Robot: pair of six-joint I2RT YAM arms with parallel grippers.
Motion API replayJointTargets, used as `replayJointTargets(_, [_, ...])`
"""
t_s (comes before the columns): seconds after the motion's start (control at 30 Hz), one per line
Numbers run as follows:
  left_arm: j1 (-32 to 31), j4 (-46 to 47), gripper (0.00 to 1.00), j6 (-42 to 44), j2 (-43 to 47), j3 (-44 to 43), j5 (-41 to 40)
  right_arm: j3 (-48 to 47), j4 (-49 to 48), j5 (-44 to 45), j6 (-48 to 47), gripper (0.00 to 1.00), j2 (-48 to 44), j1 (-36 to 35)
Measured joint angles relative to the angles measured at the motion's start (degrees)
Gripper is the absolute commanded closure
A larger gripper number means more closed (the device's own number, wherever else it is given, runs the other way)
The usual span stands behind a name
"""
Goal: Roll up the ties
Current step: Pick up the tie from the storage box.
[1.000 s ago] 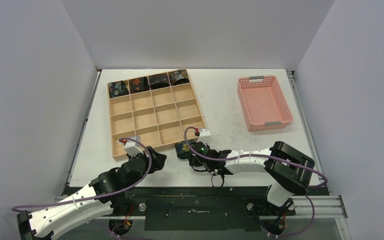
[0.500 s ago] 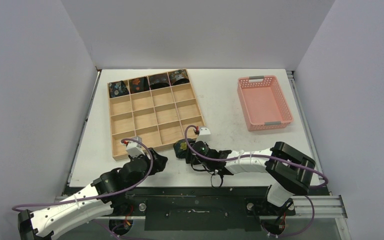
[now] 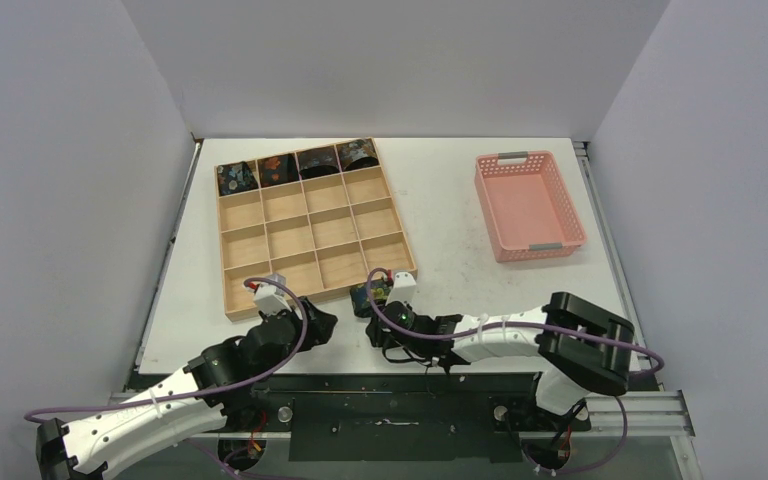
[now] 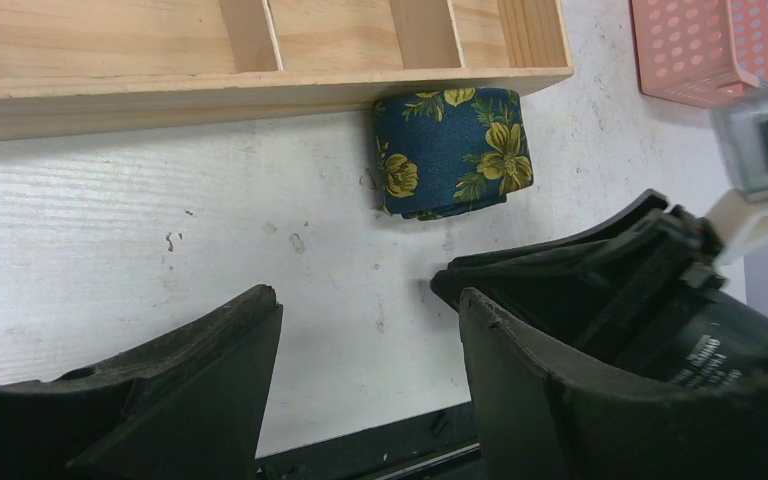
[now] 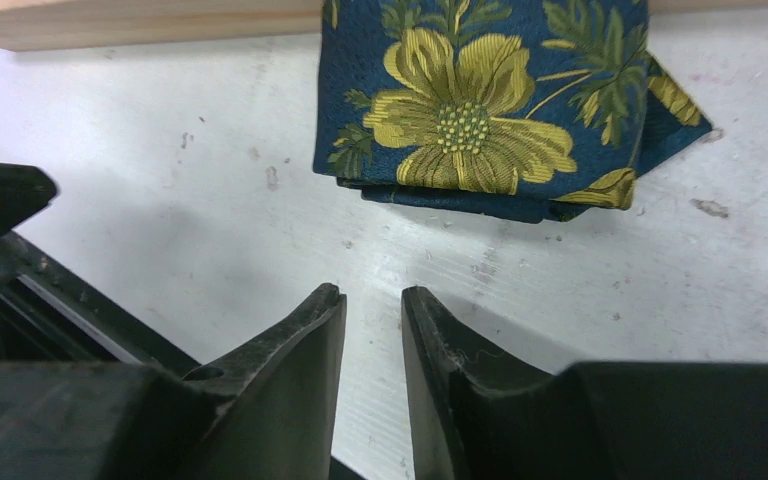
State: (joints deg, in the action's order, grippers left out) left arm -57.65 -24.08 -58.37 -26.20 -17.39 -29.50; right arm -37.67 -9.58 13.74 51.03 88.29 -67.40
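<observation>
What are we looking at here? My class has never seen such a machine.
Two robot arms stand at a white table's near edge. One picture looks from above; the other two come from cameras on the wrists. On it lie a wooden compartment tray with four rolled ties in its far row, a pink plastic basket, and one rolled navy tie with yellow flowers beside the tray's near corner. The left end effector is open, the right end effector nearly closed; both empty.
</observation>
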Motion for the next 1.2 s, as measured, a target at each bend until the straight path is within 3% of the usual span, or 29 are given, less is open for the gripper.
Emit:
replayJointTargets(0.23, [0.00, 0.02, 0.37, -0.59, -0.02, 0.00, 0.13, -2.91, -2.14, 1.11, 2.12, 0.85, 7.43, 0.09])
replayJointTargets(0.73, [0.00, 0.00, 0.37, -1.27, 0.33, 0.79, 0.24, -8.20, -6.03, 2.71, 5.27, 0.86, 14.27, 2.73])
replayJointTargets(1.03, [0.00, 0.04, 0.37, -1.27, 0.09, 0.81, 0.63, -6.99, -6.64, 0.81, 1.57, 0.69, 12.68, 3.08])
replayJointTargets(1.2, [0.00, 0.37, 0.37, -1.18, -0.04, 0.96, 1.18, -1.18, -2.89, 0.09, -1.75, 0.68, 5.35, 3.08])
